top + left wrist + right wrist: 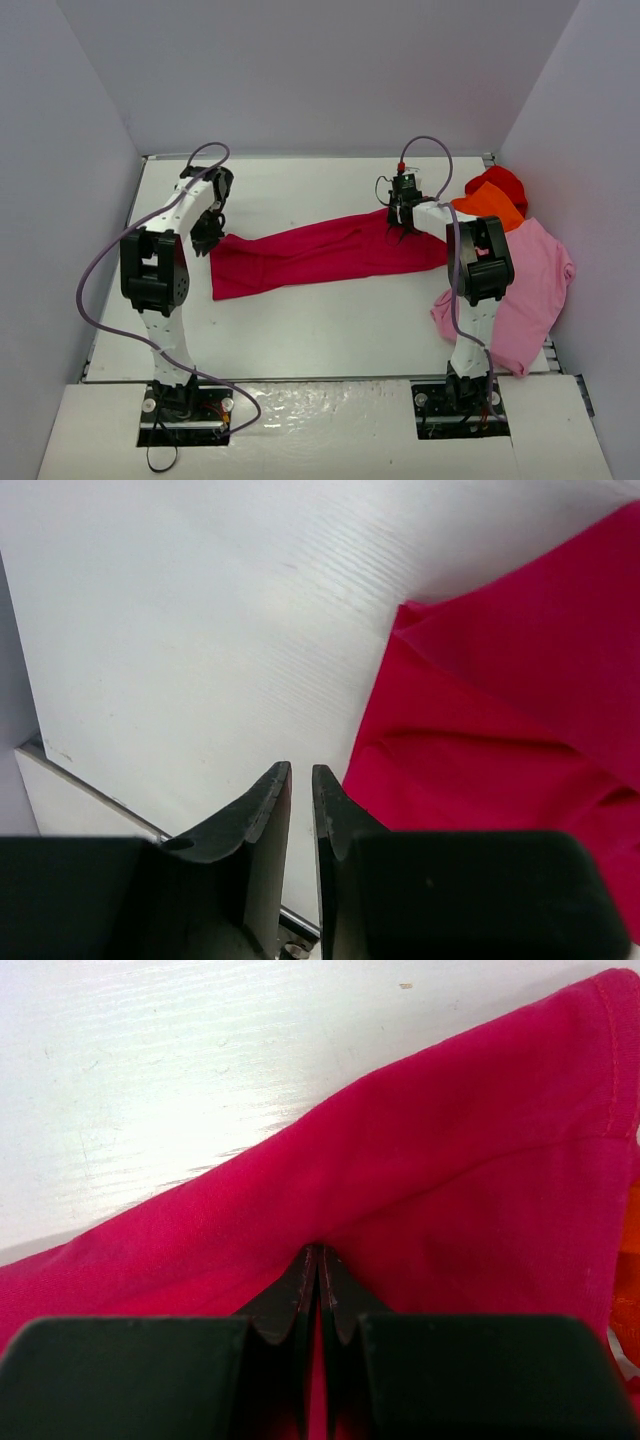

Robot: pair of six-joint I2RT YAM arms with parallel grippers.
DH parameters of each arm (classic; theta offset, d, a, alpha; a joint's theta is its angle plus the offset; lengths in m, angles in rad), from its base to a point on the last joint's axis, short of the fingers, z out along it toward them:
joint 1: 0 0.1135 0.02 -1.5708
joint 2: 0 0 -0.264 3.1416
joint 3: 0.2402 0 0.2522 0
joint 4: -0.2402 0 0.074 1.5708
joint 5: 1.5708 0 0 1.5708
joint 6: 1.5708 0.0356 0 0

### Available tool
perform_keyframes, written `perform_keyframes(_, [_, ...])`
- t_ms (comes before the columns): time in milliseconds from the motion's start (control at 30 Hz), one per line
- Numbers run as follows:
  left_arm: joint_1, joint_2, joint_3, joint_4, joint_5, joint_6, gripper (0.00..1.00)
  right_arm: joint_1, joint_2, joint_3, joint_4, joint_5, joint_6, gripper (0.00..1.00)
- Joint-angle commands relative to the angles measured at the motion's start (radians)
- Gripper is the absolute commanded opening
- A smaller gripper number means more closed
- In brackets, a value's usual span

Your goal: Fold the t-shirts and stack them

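Note:
A crimson t-shirt point(320, 255) lies stretched in a long band across the middle of the table. My right gripper point(400, 228) is shut on its right part; in the right wrist view the fingertips point(318, 1250) pinch a fold of the crimson cloth point(450, 1160). My left gripper point(207, 240) hovers at the shirt's left end. In the left wrist view its jaws point(301, 770) stand a narrow gap apart with bare table showing between them, and the crimson cloth point(500, 700) lies just to their right.
At the right edge, a light pink t-shirt point(525, 290) drapes partly over the table rim, with an orange t-shirt point(492, 208) and a bright red one point(500, 183) bunched behind it. Orange cloth point(628, 1290) shows at the right wrist view's edge. White walls enclose the table point(300, 330).

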Motion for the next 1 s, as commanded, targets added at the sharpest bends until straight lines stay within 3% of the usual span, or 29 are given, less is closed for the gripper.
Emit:
perform_keyframes(0, [0.036, -0.064, -0.014, -0.003, -0.041, -0.006, 0.17, 0.003, 0.07, -0.041, -0.16, -0.024, -0.021, 0.0])
perform_keyframes(133, [0.049, -0.086, -0.014, 0.019, -0.022, -0.005, 0.25, 0.005, 0.071, -0.039, -0.162, -0.021, -0.021, 0.0])
perform_keyframes(200, [0.049, -0.085, -0.003, 0.033, 0.003, -0.003, 0.34, 0.005, 0.072, -0.039, -0.163, -0.02, -0.021, 0.0])
perform_keyframes(333, [0.05, -0.042, 0.099, 0.021, 0.063, 0.007, 0.46, 0.007, 0.063, -0.04, -0.162, -0.008, -0.015, 0.0])
perform_keyframes(467, [0.043, -0.034, 0.154, 0.038, 0.121, 0.018, 0.47, 0.03, -0.01, -0.044, -0.131, 0.016, -0.018, 0.0])
perform_keyframes(733, [0.044, -0.02, 0.057, 0.208, 0.305, 0.002, 0.49, 0.07, -0.065, 0.037, -0.143, -0.085, 0.019, 0.0])
perform_keyframes(967, [0.047, 0.154, 0.227, 0.119, 0.271, 0.014, 0.54, 0.075, -0.11, -0.052, -0.185, 0.002, -0.001, 0.0])
